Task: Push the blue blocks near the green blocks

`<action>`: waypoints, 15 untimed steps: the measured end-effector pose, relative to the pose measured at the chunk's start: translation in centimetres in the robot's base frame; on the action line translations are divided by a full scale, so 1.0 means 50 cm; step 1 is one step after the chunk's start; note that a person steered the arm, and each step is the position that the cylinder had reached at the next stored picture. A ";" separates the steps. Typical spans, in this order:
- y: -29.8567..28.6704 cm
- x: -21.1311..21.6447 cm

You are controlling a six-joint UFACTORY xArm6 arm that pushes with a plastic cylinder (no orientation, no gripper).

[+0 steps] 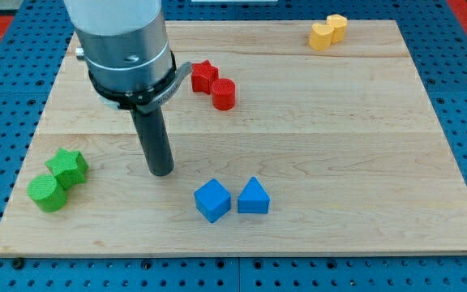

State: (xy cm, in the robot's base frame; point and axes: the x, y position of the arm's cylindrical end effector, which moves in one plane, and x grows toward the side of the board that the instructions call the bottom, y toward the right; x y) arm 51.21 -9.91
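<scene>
A blue cube [212,200] and a blue triangular block [254,197] sit side by side near the view's bottom centre. A green star block [67,166] and a green cylinder [49,193] touch each other at the view's lower left. My tip [161,171] rests on the board between the two groups. It is up and to the left of the blue cube, a short gap apart, and to the right of the green star. It touches no block.
A red star [204,76] and a red cylinder [224,94] lie at the view's top centre. Two yellow blocks [328,32] sit at the top right near the wooden board's [339,138] far edge. Blue pegboard surrounds the board.
</scene>
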 end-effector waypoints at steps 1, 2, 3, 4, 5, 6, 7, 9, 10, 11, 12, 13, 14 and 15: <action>0.048 0.067; 0.071 0.086; 0.036 0.123; 0.189 0.209; 0.352 0.188; 0.363 0.109; 0.348 0.056; 0.234 0.070; 0.322 0.091; 0.389 0.138; 0.259 0.131; 0.159 0.085; 0.087 0.049; 0.066 0.029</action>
State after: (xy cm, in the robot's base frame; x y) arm 52.64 -6.63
